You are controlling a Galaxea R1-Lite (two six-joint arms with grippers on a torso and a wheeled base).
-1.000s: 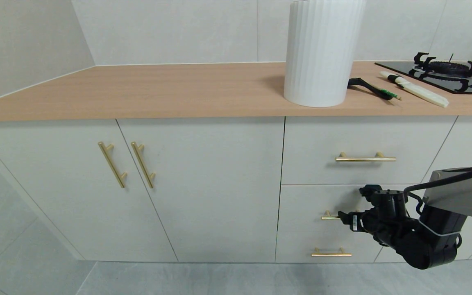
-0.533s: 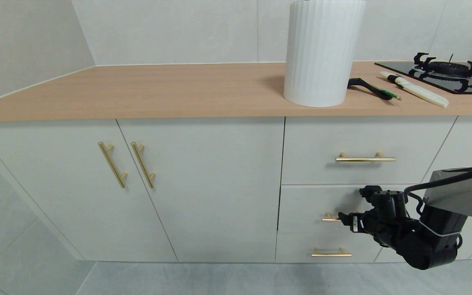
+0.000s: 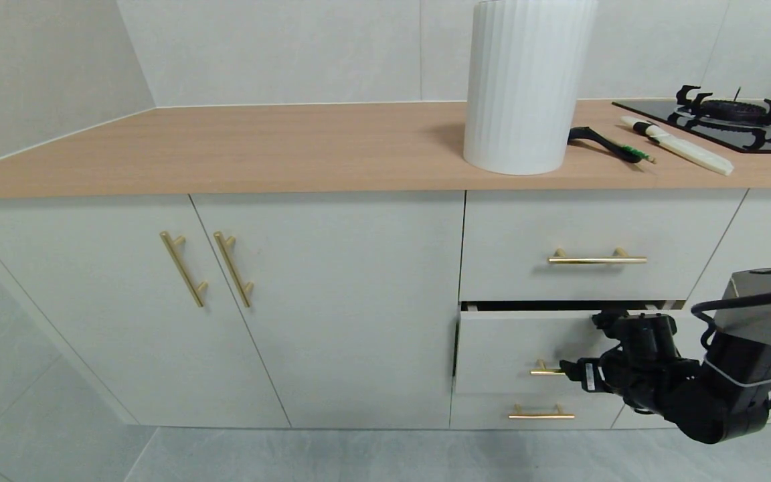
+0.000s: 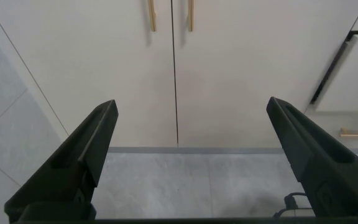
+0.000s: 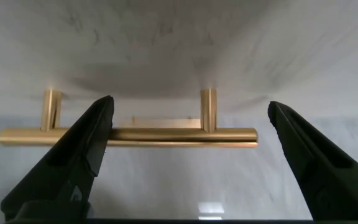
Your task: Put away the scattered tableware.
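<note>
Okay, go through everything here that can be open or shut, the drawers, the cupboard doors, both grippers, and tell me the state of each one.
Top drawer, shut.
Middle drawer, slightly open, dark gap along its top edge.
Bottom drawer, shut.
Cupboard doors, both shut.
Left gripper, open, holding nothing.
Right gripper, open, fingers on either side of the middle drawer's handle.

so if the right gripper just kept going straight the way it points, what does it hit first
The gold handle of the partly open middle drawer: the bar lies straight across the line of the right gripper, with the drawer front just behind. How near the bar is, I cannot tell.
</note>
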